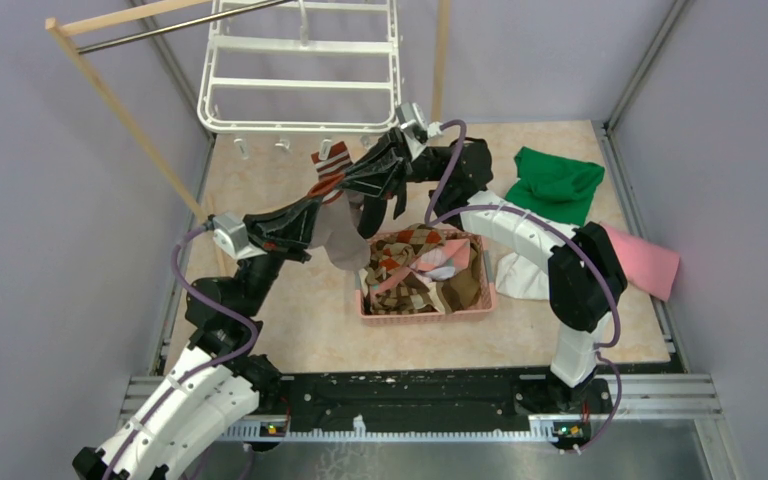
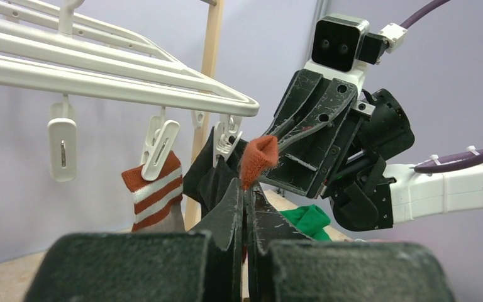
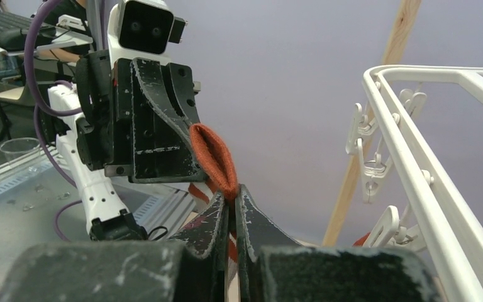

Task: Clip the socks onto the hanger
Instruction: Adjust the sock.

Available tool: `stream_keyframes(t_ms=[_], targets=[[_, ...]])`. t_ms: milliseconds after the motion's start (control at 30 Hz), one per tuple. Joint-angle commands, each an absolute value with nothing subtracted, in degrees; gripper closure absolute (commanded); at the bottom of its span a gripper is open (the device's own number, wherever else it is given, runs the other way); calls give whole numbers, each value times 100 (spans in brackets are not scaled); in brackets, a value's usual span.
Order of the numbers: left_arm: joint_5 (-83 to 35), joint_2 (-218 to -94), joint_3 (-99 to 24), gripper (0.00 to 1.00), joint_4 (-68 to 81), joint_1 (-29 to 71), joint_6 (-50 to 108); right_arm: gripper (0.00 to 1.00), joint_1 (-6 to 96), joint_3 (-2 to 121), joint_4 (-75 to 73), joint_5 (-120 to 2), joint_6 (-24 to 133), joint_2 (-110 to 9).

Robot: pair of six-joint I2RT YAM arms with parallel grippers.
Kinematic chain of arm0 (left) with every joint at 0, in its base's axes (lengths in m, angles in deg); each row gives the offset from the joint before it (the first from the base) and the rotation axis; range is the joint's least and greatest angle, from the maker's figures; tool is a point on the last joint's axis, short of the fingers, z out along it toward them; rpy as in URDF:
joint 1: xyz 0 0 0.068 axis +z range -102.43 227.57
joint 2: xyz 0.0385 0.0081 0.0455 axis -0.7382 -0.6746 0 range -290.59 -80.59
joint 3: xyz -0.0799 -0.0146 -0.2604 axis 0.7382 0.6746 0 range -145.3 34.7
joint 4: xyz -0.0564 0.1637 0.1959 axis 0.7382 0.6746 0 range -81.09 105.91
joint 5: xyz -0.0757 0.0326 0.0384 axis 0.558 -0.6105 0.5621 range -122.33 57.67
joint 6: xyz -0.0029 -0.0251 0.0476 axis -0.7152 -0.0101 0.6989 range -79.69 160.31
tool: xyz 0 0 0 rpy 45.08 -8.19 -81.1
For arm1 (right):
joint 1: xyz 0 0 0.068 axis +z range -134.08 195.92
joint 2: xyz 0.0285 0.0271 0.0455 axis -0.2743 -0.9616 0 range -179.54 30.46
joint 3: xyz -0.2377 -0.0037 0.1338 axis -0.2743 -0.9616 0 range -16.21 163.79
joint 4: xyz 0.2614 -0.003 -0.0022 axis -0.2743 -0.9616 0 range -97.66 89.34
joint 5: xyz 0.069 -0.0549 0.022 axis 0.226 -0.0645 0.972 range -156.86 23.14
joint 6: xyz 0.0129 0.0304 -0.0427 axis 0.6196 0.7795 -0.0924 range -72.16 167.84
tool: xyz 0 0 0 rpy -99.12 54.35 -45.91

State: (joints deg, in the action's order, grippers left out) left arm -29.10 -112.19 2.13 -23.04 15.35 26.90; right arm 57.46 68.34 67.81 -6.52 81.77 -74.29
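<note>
One striped-cuff sock hangs from your white plastic hanger; left gripper and right gripper pinch a rust-cuffed sock; pink basket holds more.

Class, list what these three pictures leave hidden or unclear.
- Hanger: far end cut off by the top edge, top view.
- Sock: its foot hidden behind the left tool, left wrist view.
- Basket: heaped socks overlap; count unclear, top view.

Lilac-walled booth
Plain lilac walls enclose a beige marbled worktop; a wooden rack stands at its left edge.
</note>
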Motion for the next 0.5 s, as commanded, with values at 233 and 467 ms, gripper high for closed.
stream_keyframes(t_ms=[233, 467], targets=[[-3722, -10534, -301, 58, -541, 1542, 3351, 100, 5807, 7129, 6418, -869, 7864, -7064], [-4356, -9814, -1097, 20, 1738, 1537, 3978, 100, 5950, 7161, 4378, -1512, 6144, -6752]])
